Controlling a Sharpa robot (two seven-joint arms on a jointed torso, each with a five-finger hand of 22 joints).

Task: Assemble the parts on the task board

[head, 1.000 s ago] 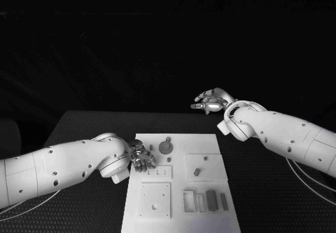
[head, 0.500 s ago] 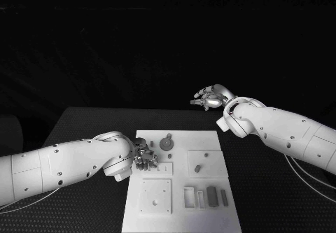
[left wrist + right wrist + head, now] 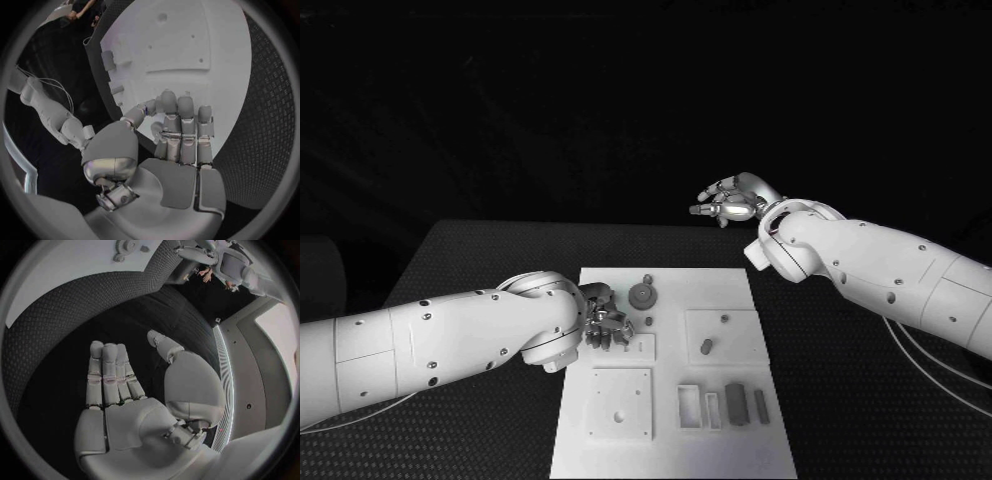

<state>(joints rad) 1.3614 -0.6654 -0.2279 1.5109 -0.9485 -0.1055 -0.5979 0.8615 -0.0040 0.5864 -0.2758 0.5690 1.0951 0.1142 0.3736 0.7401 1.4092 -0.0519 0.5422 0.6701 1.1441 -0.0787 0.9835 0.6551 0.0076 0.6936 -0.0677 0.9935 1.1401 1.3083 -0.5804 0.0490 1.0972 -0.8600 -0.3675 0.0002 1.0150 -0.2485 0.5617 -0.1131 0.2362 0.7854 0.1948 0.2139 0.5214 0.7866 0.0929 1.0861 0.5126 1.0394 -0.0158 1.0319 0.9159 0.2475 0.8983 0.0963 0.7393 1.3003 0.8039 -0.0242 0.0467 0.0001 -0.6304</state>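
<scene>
- A black table (image 3: 473, 260) seen from above, with a white task board (image 3: 672, 440) lying lengthwise in its middle.
- The robot's left arm (image 3: 430, 335) comes in from the left side and bends over the board's left edge.
- The left hand (image 3: 606, 322) hangs low over the left side of the board, roughly a third of the way from the far end. In the left wrist view its fingers (image 3: 187, 125) lie straight and side by side, with the thumb (image 3: 140, 112) brought to the index fingertip. A small part is in its grasp.
- Just right of that hand, near the board's far end, a round grey part (image 3: 643, 296) lies on the white surface, with a small dark peg (image 3: 648, 322) nearer the camera.
- Further right is a raised white square (image 3: 724, 335) carrying a small dark part (image 3: 707, 347).
- At the near end, a second white square (image 3: 620, 403) sits on the left, and on the right a row of upright slots holds a grey block (image 3: 736, 404) and a thinner grey strip (image 3: 762, 405).
- The right arm (image 3: 877, 270) comes in from the right side and reaches beyond the board's far right corner.
- The right hand (image 3: 733, 205) is raised well above the table, away from the board. In the right wrist view its fingers (image 3: 109, 372) are stretched out flat, with the thumb (image 3: 164, 347) spread aside, holding nothing.
</scene>
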